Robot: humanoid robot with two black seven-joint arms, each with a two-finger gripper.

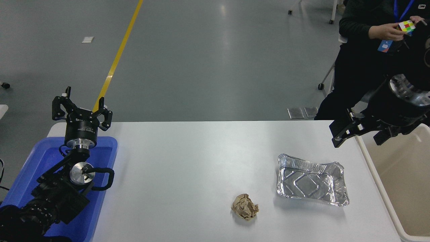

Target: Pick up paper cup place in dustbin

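Note:
The paper cup is out of view in this head view. The dustbin (408,181), a large beige bin, stands off the table's right edge and is cut by the picture's right side. My right gripper (357,139) hangs over the bin's far-left corner at the table's far right end. It is open, with nothing showing between its fingers. My left gripper (81,108) stays parked at the far left above a blue tray, open and empty.
A silver foil tray (311,184) lies right of centre on the white table (188,161). A crumpled brown paper ball (245,207) lies nearer the front. The blue tray (40,161) holds the left arm. A seated person (362,50) at the top right handles a coloured cube.

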